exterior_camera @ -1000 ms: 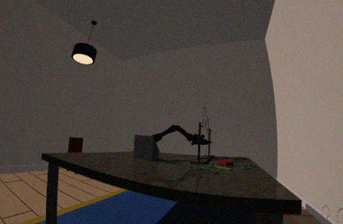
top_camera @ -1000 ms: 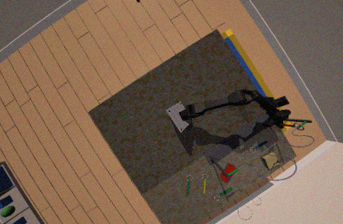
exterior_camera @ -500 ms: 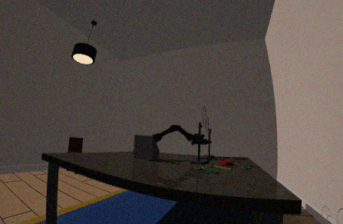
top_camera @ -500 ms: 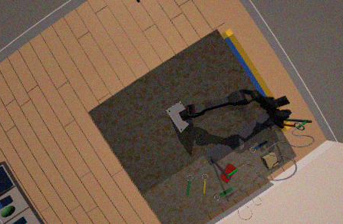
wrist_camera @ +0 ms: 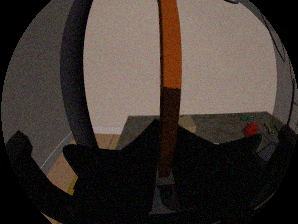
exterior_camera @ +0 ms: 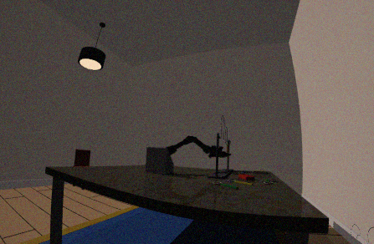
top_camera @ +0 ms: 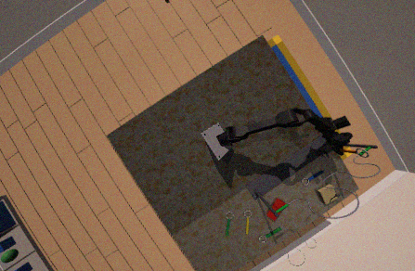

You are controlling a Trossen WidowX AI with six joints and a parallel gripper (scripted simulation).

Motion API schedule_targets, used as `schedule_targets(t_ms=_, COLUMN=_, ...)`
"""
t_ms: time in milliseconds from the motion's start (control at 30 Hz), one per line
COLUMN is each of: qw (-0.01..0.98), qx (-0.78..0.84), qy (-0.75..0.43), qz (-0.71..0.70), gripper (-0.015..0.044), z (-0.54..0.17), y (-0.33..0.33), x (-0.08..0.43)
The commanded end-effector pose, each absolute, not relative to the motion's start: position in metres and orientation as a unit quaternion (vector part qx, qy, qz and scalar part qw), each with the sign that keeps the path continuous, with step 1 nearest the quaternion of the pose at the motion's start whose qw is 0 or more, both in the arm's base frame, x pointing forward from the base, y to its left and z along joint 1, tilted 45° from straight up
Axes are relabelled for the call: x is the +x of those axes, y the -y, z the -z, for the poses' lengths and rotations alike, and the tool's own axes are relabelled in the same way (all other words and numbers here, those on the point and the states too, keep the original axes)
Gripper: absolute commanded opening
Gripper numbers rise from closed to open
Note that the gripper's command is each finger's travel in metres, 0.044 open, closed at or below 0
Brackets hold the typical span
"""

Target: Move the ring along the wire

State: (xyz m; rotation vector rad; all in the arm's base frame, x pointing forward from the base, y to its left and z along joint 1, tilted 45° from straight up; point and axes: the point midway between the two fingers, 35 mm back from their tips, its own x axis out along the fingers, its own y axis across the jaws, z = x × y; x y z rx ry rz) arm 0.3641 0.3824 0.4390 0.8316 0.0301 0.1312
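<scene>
The orange handle (top_camera: 348, 149) (wrist_camera: 171, 55) stands upright in the wrist view. My gripper (top_camera: 343, 148) (wrist_camera: 161, 123) is shut on its lower part. The handle's ring (top_camera: 360, 154) is around or at the green wire part (top_camera: 368, 149) beside the near post (top_camera: 372, 147) (wrist_camera: 72, 65); the exact contact is too small to tell. The thin grey wire (top_camera: 379, 169) curves away from there in loops. It ends at the other green part (top_camera: 282, 208) by the second post (top_camera: 265, 204). The ring is outside the wrist view.
On the dark table (top_camera: 176, 116) (exterior_camera: 117, 180) lie a red block (top_camera: 272, 214) (exterior_camera: 246, 177), a tan block (top_camera: 327, 195), a blue-handled ring (top_camera: 317, 176), a yellow-handled ring (top_camera: 247, 225) and green-handled rings (top_camera: 227, 227) (top_camera: 273, 232). The grey wire's loops stand above the tan block's side.
</scene>
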Motion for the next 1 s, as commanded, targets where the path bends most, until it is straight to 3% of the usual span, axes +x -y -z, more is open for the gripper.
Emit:
schedule_targets(t_ms=0, qw=0.913, qx=0.402, qy=-0.021, qz=-0.068, gripper=-0.0150, z=-0.439, y=-0.381, x=0.362)
schedule_targets(t_ms=967, qw=0.894, qx=0.365, qy=-0.215, qz=-0.148, gripper=-0.0150, z=-0.422, y=-0.346, x=0.318)
